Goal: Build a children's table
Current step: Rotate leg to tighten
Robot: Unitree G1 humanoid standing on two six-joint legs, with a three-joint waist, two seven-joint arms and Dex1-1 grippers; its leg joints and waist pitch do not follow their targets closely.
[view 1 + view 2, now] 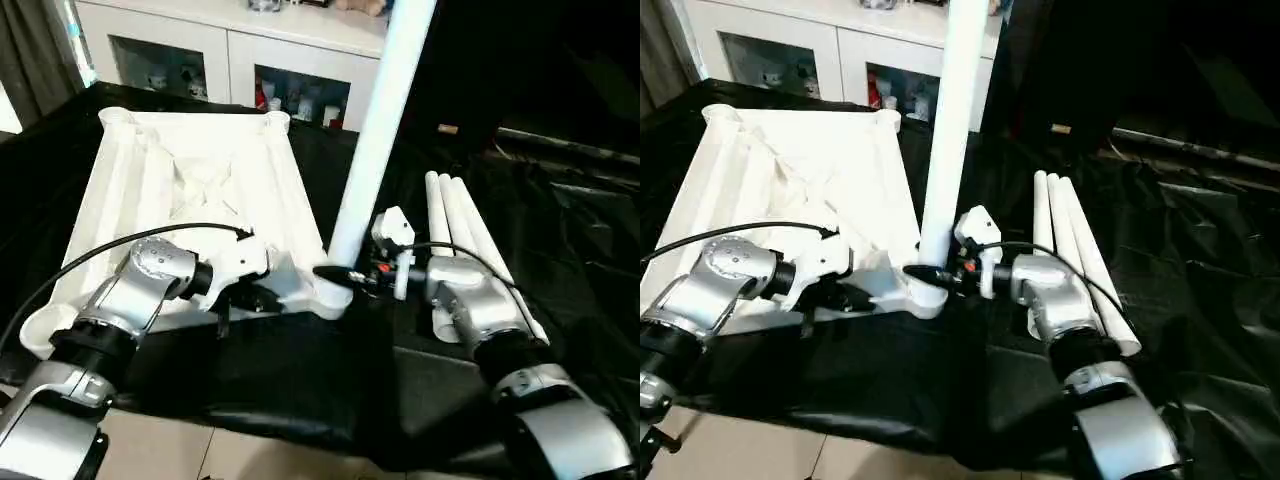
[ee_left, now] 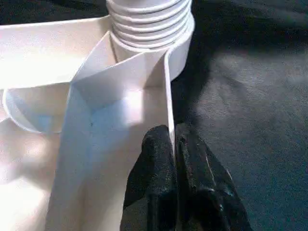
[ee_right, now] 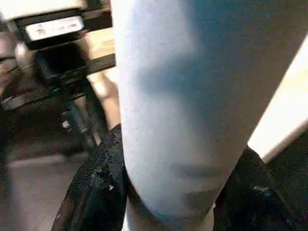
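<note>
Right pincer grips upright leg in tabletop socket

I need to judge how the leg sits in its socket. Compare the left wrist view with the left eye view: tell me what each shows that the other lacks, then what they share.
Left wrist view: the leg's ribbed collar seated in the corner socket, and the left gripper with its jaws pinched on the tabletop's thin rim.

Left eye view: the upright leg held near its base by the right gripper, three spare legs lying on the black cloth, and the white cabinet.

Both: the overturned tabletop and that corner socket.
</note>
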